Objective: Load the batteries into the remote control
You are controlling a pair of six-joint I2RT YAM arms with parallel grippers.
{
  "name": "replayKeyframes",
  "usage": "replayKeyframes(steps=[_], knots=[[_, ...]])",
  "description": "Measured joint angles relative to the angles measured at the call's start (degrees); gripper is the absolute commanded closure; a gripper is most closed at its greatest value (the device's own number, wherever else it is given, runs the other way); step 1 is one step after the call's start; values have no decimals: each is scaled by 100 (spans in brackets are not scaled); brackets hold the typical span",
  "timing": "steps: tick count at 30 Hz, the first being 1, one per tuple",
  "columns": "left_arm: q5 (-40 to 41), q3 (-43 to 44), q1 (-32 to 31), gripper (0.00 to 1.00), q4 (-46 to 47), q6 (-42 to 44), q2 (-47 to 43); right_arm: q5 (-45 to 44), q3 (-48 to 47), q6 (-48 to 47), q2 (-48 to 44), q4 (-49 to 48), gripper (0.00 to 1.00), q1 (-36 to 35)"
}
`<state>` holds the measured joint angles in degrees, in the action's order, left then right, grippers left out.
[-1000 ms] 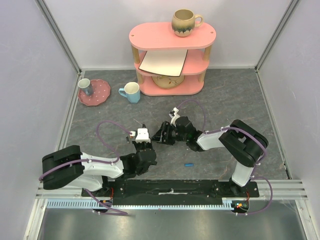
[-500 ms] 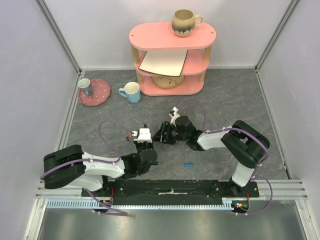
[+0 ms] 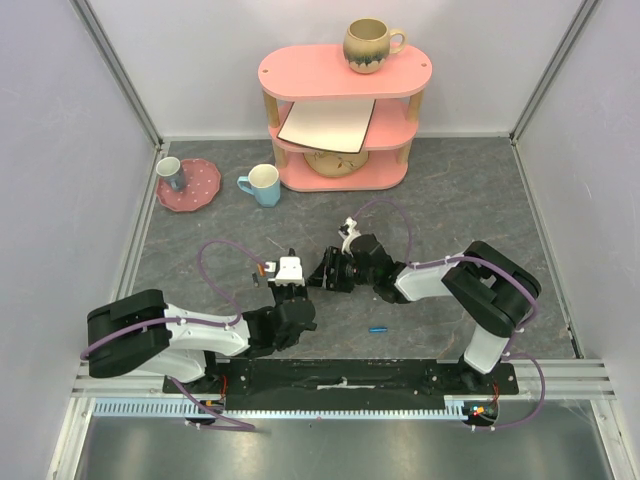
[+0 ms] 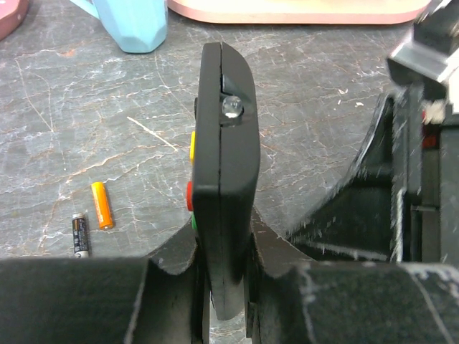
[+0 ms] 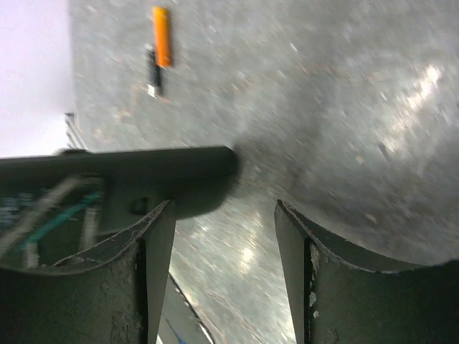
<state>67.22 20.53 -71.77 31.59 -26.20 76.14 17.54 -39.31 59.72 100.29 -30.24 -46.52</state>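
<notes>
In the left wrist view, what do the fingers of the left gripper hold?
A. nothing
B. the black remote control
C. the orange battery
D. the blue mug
B: the left gripper has its fingers shut on the black remote control, which stands on edge, while the orange battery lies apart on the table.

The left arm and the right arm are built in the same way: bulky black joint housings joined by smooth white shells. A thin purple cable makes a loop along each of them. Both stand on one long black base plate. Each wrist carries a small white block. The left fingers and the right fingers are matte black, with pale scratches along their edges.
</notes>
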Motion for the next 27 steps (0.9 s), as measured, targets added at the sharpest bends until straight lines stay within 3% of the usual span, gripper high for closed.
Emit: replayKeyframes(steps=[6, 12, 19, 23, 27], knots=[[-48, 15, -22, 98, -22, -68, -4, -4, 181, -81, -44, 205, 36, -46], [-131, -275, -26, 98, -66, -833, -374, -160, 951, -15, -767, 11, 36, 35], [35, -1220, -26, 98, 1012, -2181, -693, -199, 1060, 2, -1290, -619, 69, 61], [107, -1521, -26, 98, 1620, -2754, -498, -48, 955, 116, -1134, -1051, 79, 52], [181, -1641, -26, 98, 1893, -3150, -323, 87, 651, 122, -785, -1169, 100, -24]])
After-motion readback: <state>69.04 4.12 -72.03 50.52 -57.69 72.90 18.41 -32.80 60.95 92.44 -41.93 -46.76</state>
